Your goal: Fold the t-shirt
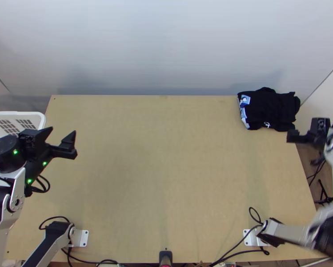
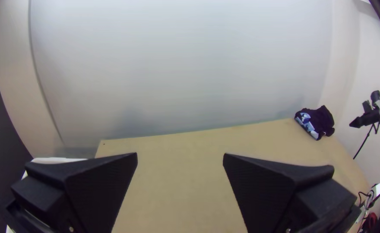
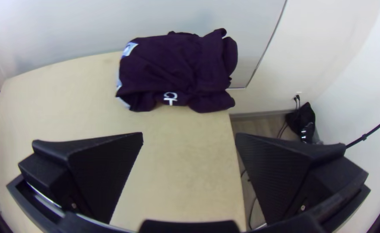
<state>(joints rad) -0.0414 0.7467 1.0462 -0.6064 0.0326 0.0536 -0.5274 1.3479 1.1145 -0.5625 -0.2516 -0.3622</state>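
The black t-shirt [image 1: 270, 109] lies folded into a thick, rumpled bundle at the table's far right corner, a blue-and-white print along its left side. The right wrist view shows the same bundle [image 3: 177, 69] with white lettering on one edge. My left gripper [image 1: 64, 141] is over the table's left edge, far from the shirt; in its wrist view this gripper [image 2: 180, 159] stands open and holds nothing. My right gripper [image 1: 309, 129] hangs by the table's right edge, close to the shirt but apart from it; in the right wrist view the gripper [image 3: 189, 138] is open too, with nothing between its fingers.
A white plastic basket [image 1: 15, 116] stands off the table's left edge, partly behind the left arm. The wooden table [image 1: 166, 169] is bare across its middle. Cables loop around both arm bases at the near edge. A pale wall rises behind the far edge.
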